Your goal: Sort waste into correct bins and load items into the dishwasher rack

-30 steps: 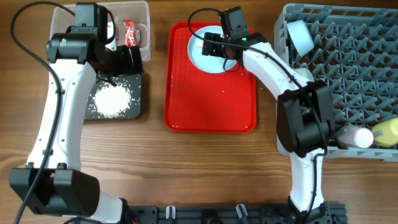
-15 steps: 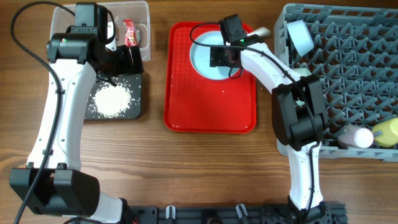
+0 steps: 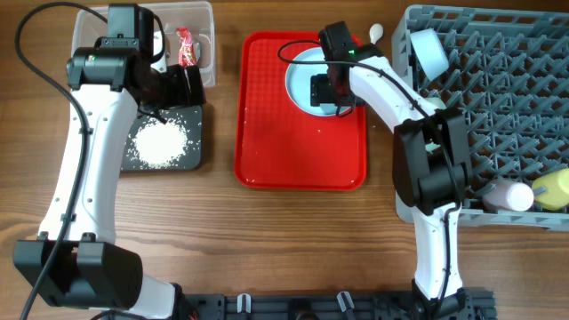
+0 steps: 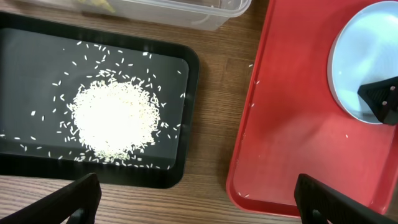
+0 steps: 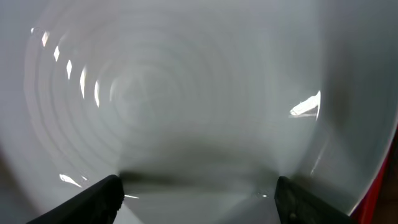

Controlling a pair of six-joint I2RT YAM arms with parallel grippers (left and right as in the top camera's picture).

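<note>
A pale blue plate [image 3: 302,76] lies on the far part of the red serving tray [image 3: 293,151]. My right gripper [image 3: 325,91] is open just above the plate's near right part. The plate [image 5: 186,93] fills the right wrist view, with the fingers [image 5: 199,199] wide apart over it. My left gripper [image 3: 188,86] is open and empty [image 4: 199,208], high above the right edge of the black tray [image 3: 201,153]. White rice [image 3: 160,142] is heaped in the black tray [image 4: 189,68]. A red wrapper [image 3: 186,46] lies in the clear tub [image 3: 89,22].
The grey dishwasher rack [image 3: 498,116] stands at the right. It holds a pale bowl on its side [image 3: 429,52], a white cup [image 3: 508,196] and a yellow cup [image 3: 553,188]. A white spoon [image 3: 374,33] lies between the red tray and the rack. A few grains lie on the red tray [image 4: 280,143].
My right gripper has moved from the plate's far side toward me and right, to its near right part. The plate has shifted slightly right. The left arm has not moved.
</note>
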